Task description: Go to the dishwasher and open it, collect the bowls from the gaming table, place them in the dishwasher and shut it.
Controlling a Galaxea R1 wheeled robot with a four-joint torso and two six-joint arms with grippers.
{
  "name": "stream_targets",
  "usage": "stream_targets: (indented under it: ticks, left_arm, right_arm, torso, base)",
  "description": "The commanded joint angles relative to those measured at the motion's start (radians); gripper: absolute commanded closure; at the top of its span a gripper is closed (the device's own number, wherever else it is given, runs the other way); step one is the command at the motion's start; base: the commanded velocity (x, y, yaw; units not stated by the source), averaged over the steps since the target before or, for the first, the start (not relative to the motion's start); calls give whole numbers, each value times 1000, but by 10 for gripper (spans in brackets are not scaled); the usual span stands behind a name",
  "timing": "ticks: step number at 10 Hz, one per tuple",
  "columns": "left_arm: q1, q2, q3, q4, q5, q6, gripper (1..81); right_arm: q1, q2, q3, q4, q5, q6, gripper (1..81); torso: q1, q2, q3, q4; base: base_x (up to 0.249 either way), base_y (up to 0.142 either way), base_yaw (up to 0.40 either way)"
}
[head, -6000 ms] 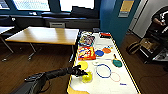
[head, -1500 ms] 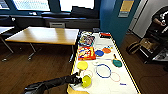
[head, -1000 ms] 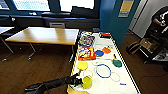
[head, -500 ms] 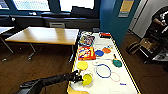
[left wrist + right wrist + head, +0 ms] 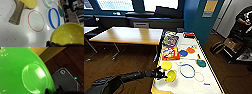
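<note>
While the left pincer (image 5: 163,75) grips the yellow bowl (image 5: 170,76), the green bowl (image 5: 21,72) shows large.

Green bowl (image 5: 25,75) cut off by edges — yellow bowl (image 5: 68,34) too.

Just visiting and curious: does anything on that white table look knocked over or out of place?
No: the yellow bowl is tilted, but it is held in the left gripper. Nothing looks spilled or broken.
</note>
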Motion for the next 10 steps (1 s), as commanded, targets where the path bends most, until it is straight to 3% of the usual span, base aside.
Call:
stream_targets:
  ticks: [1, 7, 8, 10]
  left_arm:
    - [-149, -103, 141, -21, 37, 2, 811]
    - [-71, -155, 168, -8, 38, 9, 811]
    - [-62, -155, 168, 4, 38, 11, 811]
    - [-23, -160, 168, 36, 38, 9, 811]
  right_arm:
    - [79, -80, 60, -5, -69, -1, 811]
    - [68, -70, 54, -5, -69, -1, 811]
    - [68, -61, 45, -5, -69, -1, 811]
    - [56, -39, 22, -7, -70, -3, 811]
  torso:
    - [0, 0, 55, 0]
    - [0, 0, 209, 0]
    - [0, 0, 169, 0]
    - [-2, -2, 196, 0]
  base:
    - [0, 0, 0]
    - [0, 0, 0]
    - [0, 0, 0]
    - [0, 0, 0]
